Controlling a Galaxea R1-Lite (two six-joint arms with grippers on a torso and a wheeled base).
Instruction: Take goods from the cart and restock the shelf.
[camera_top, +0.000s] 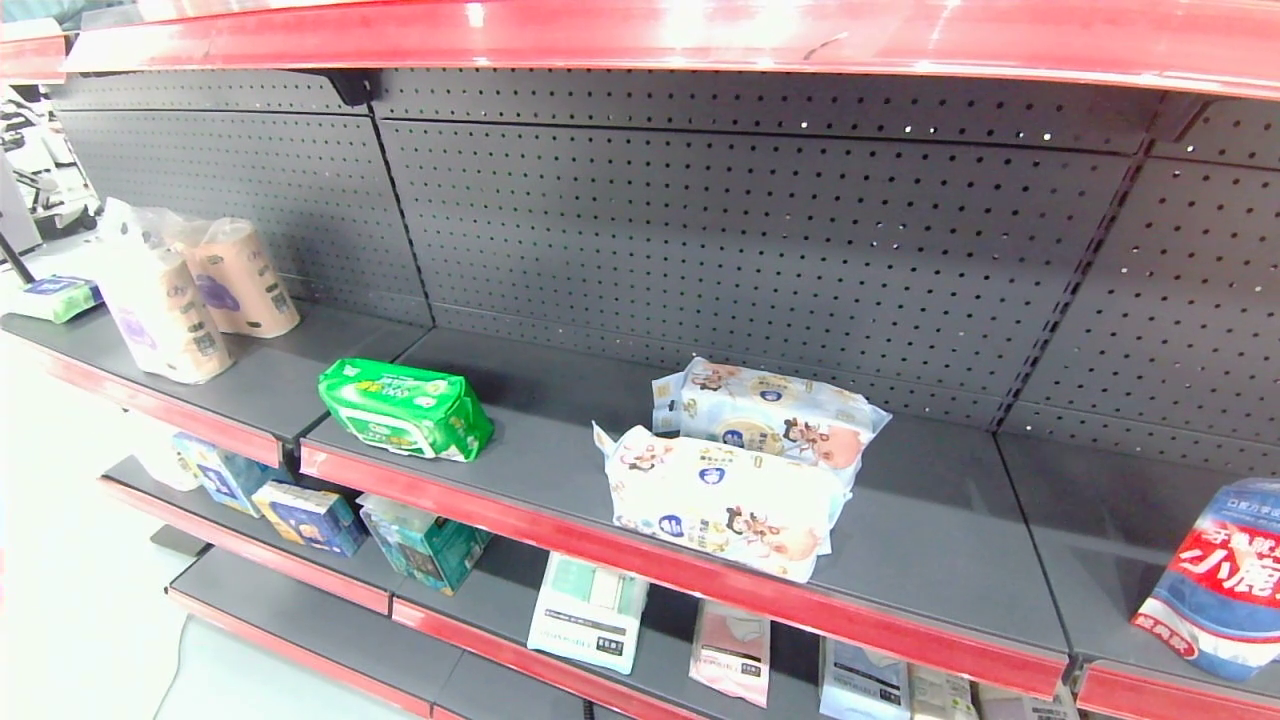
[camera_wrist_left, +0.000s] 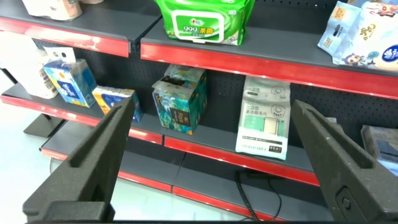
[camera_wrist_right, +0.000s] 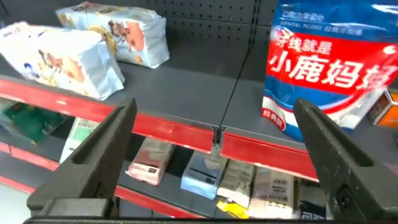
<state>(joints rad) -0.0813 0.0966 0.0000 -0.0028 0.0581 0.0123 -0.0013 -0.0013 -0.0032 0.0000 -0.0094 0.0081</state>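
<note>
The dark shelf (camera_top: 560, 470) with its red front edge carries a green wipes pack (camera_top: 405, 408), two white patterned packs (camera_top: 725, 500) (camera_top: 770, 412) one behind the other, and a red-and-blue bag (camera_top: 1222, 580) at the far right. My left gripper (camera_wrist_left: 211, 168) is open and empty, facing the lower shelf boards below the green wipes pack (camera_wrist_left: 202, 22). My right gripper (camera_wrist_right: 214, 165) is open and empty too, in front of the shelf edge (camera_wrist_right: 174, 132) between the white packs (camera_wrist_right: 59, 59) and the red-and-blue bag (camera_wrist_right: 329, 65).
Paper-roll packs (camera_top: 160, 300) (camera_top: 240, 275) and a small flat pack (camera_top: 55, 297) stand at the shelf's left end. Lower shelves hold boxes (camera_top: 310, 517) (camera_wrist_left: 180, 99) and flat packets (camera_top: 588, 612) (camera_wrist_left: 264, 118) (camera_wrist_right: 149, 162). Bare board lies between the white packs and the bag.
</note>
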